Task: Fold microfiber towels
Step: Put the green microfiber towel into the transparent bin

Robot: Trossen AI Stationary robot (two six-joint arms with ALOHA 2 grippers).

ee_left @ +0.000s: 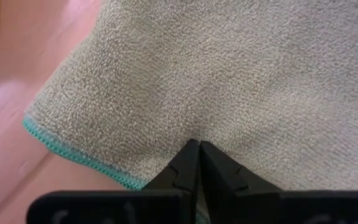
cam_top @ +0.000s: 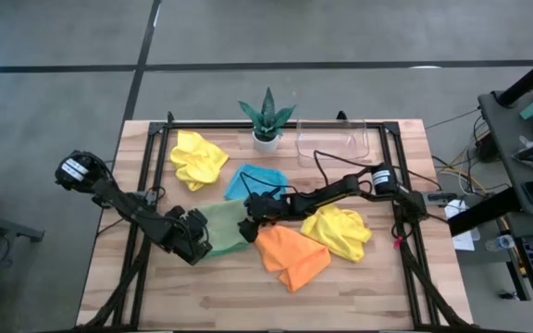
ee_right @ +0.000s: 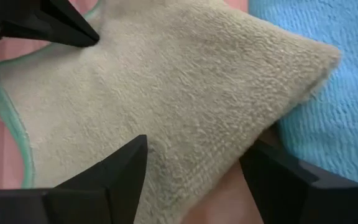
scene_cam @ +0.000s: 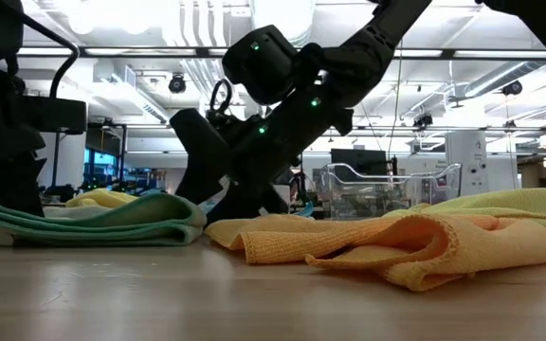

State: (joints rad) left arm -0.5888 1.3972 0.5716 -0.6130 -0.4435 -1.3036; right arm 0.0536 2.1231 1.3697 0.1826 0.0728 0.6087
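Note:
The sage green towel [cam_top: 222, 227] lies on the wood table [cam_top: 378, 296], partly doubled over, amid the other towels. My left gripper [ee_left: 197, 148] is shut on it close to its teal-stitched edge [ee_left: 73, 152], at the towel's left side. My right gripper [ee_right: 194, 180] is open at the towel's right side. Its two fingers stand on either side of a thick folded corner [ee_right: 278, 68], and I cannot tell whether they touch it. The blue towel [ee_right: 334, 93] lies just beyond that corner. In the low view the green towel [scene_cam: 112, 220] rests flat in stacked layers. My left gripper pinches the green towel a little way in from its teal hem [ee_left: 194, 134], between the tips of its two shut fingers. The fingers slant down onto it from the table's left side. Creases in the cloth run toward the tips. The towel lies on the table.
A yellow towel [cam_top: 197, 157] lies crumpled at the far left and the blue towel [cam_top: 255, 178] beside it. The orange towel [cam_top: 290, 254] and another yellow one [cam_top: 338, 229] lie right of the green one. A potted plant [cam_top: 266, 120] and a clear tray [cam_top: 333, 139] stand at the far edge.

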